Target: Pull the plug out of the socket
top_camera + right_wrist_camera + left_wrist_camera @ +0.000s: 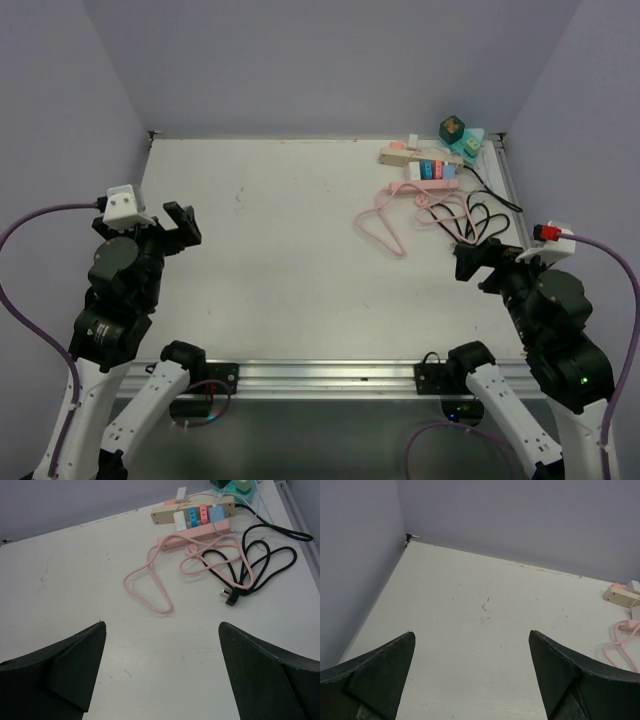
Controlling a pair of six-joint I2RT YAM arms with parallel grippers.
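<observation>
A beige power strip (420, 157) lies at the far right of the table. A pink power strip (195, 532) lies just in front of it with a white plug, a blue plug, a pink plug and a light-blue adapter seated in it, its pink cable (150, 587) looping towards me. A black cable (265, 565) ends in a loose black plug (231, 597). My right gripper (478, 262) (161, 623) is open and empty, well short of the strips. My left gripper (182, 225) (471, 632) is open and empty at the far left.
A teal socket cube (455, 130) stands at the back right corner behind the strips. Grey walls enclose the table on the left, the back and the right. The beige strip's end (620, 596) and the pink cable (620, 640) show at the right edge of the left wrist view.
</observation>
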